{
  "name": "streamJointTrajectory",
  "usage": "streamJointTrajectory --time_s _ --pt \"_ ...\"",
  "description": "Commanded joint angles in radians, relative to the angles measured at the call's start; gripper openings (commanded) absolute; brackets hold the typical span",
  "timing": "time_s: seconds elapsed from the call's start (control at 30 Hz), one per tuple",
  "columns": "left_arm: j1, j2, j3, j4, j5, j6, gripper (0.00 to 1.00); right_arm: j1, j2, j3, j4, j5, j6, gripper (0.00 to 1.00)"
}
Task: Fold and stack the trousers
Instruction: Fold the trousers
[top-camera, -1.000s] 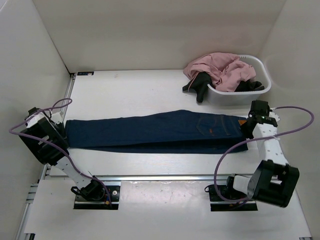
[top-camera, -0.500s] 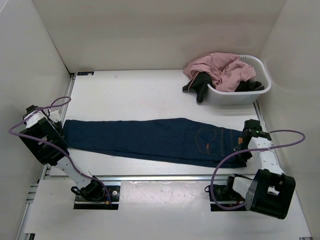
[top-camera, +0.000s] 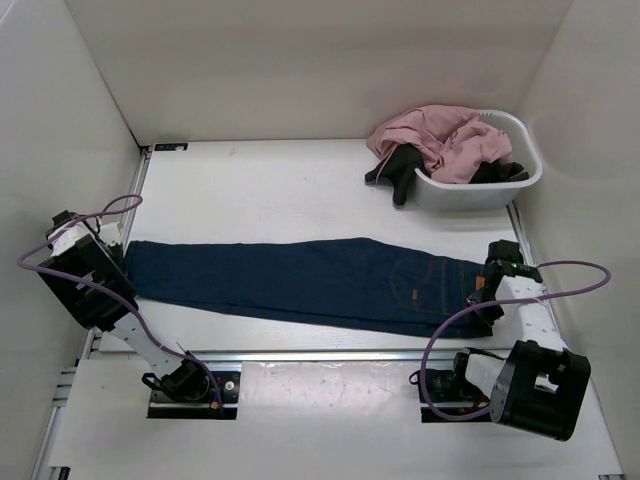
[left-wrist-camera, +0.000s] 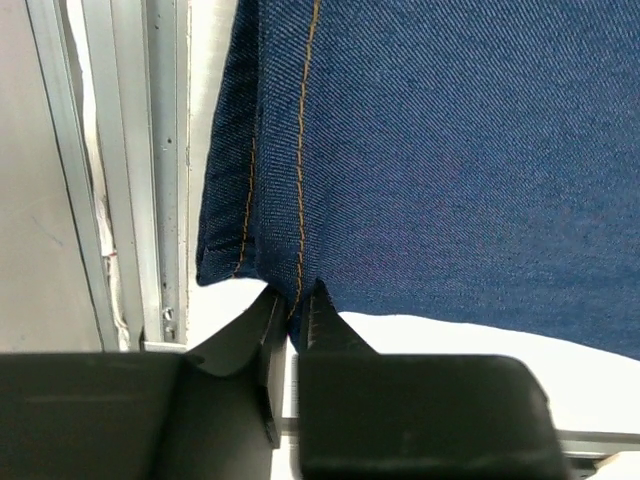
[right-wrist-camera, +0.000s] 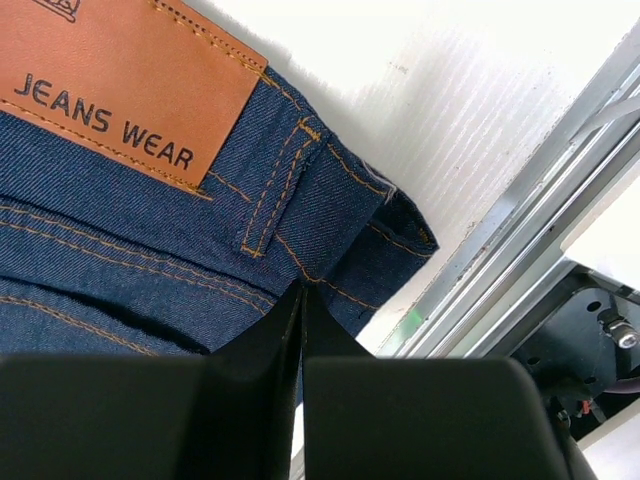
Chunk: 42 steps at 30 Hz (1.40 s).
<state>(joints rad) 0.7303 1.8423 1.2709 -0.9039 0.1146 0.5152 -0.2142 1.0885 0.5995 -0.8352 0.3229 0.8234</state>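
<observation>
look: dark navy denim jeans (top-camera: 300, 280), orange stitching, tan "JEANS WEAR" patch
spot: stretched out flat, just in front of the white plastic basket (top-camera: 470, 196)
left gripper (left-wrist-camera: 292, 302): pinched onto the leg hem
right gripper (right-wrist-camera: 302, 297): clamped on the waistband

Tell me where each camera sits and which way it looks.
Top external: above and behind the bases, looking down on table, trousers and basket; both arms show.
Left wrist: on left arm, facing the hem; left gripper shows.
Right wrist: on right arm, facing the leather patch; right gripper shows.
All share the trousers.
</observation>
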Motion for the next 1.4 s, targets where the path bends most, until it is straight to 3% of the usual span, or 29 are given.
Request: streamJointTrajectory --time_s 0.0,0.2,0.5,0.73,1.0,1.07,1.1,1.13,1.23,1.37 --pt "0.004 -0.014 -0.005 0.017 -0.004 0.009 0.14 -0.004 -0.018 0.054 0.013 0.021 -0.027 0.00" --pt "0.004 -0.048 0.028 0.040 -0.006 0.000 0.14 -0.004 -0.087 0.148 -0.140 0.054 -0.027 0.00" --pt "0.004 0.000 -0.024 0.030 -0.019 0.000 0.14 -0.004 -0.231 0.112 -0.300 -0.068 0.020 0.00" --pt "0.004 0.031 -0.005 0.048 -0.039 0.000 0.14 -0.004 -0.265 -0.069 -0.216 -0.058 0.086 0.00" --pt "0.004 0.086 0.039 0.048 -0.089 0.009 0.14 -0.004 -0.331 -0.078 -0.260 0.010 0.171 0.02" --pt "0.004 0.086 0.029 0.048 -0.098 0.009 0.17 -0.004 -0.287 -0.087 -0.260 0.010 0.171 0.31" --pt "0.004 0.086 0.028 0.048 -0.098 0.009 0.22 -0.004 -0.236 -0.077 -0.260 0.010 0.161 0.70" --pt "0.004 0.086 0.028 0.048 -0.098 0.009 0.25 -0.004 -0.213 -0.076 -0.260 0.001 0.151 0.83" --pt "0.004 0.086 0.028 0.048 -0.098 0.009 0.32 -0.004 -0.168 -0.096 -0.200 -0.040 0.141 0.99" --pt "0.004 0.086 0.028 0.048 -0.098 0.009 0.32 -0.004 -0.109 -0.141 -0.099 -0.097 0.201 0.99"
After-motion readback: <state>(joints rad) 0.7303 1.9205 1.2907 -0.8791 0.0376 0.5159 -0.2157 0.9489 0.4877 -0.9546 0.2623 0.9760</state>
